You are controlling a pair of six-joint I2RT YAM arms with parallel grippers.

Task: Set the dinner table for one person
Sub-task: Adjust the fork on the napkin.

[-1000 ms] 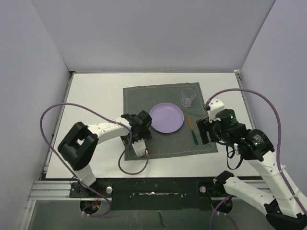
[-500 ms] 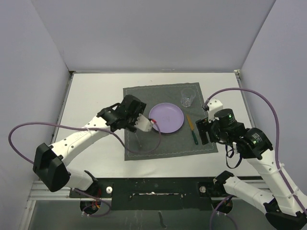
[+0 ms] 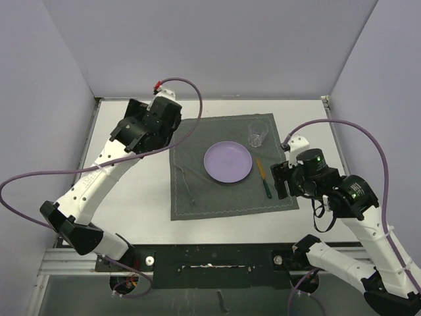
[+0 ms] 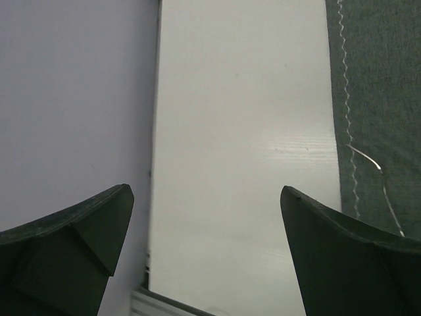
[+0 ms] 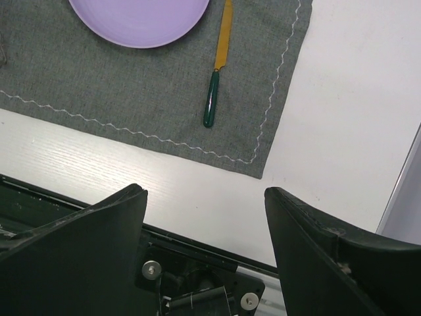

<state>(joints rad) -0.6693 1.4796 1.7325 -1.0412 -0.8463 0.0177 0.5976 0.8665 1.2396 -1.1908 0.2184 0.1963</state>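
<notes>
Desk: white top carrying the whole setting; I see it bare to the left and right of the mat.
Placemat: dark grey, stitched edge, lying flat mid-desk.
Plate: purple, centred on the placemat.
Knife: yellow blade, green handle, on the mat just right of the plate.
Glass: clear, upright, at the mat's far right corner.
Thin utensil: pale and wire-thin, on the mat left of the plate; probably the fork, but too faint for me to be sure.
Left gripper: a second ago it was low over the mat's near left part; it has now swung up and away to the far left of the desk, jaws spread wide, nothing between them.
Right gripper: barely moved, hovering over the mat's near right corner, jaws apart and empty.
Reading: the left-side piece looks delivered and released; I judge the setting close to complete.
</notes>
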